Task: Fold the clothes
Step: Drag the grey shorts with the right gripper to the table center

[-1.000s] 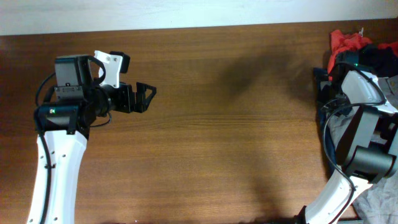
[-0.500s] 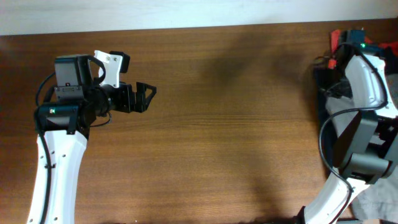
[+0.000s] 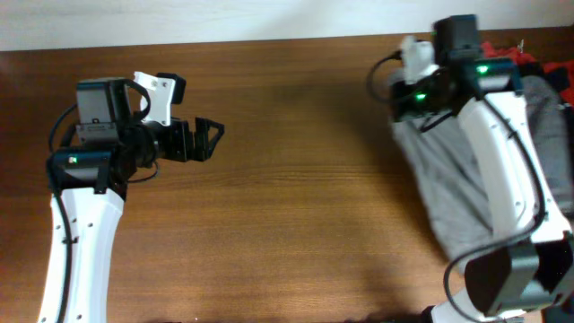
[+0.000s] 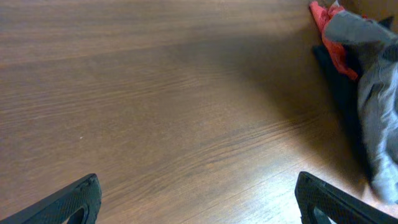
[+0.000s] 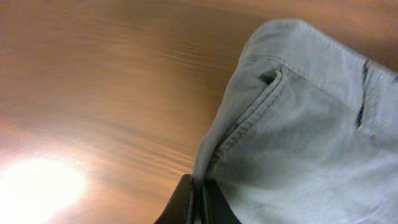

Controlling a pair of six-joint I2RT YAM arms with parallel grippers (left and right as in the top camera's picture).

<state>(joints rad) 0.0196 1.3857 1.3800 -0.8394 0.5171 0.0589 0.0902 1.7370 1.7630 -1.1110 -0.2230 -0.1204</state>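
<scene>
Clothes (image 3: 446, 193) now tableward in right claw (image 5: 198, 198)

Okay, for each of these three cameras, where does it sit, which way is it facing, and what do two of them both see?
Overhead: above the table, facing straight down; both arms and the trousers show.
Left wrist: on the left arm, facing across the table toward the trousers and red garment; the open left gripper frames it.
Right wrist: on the right arm, close on the trousers; the right gripper pinches them.
Shared: all three see the trousers.
</scene>
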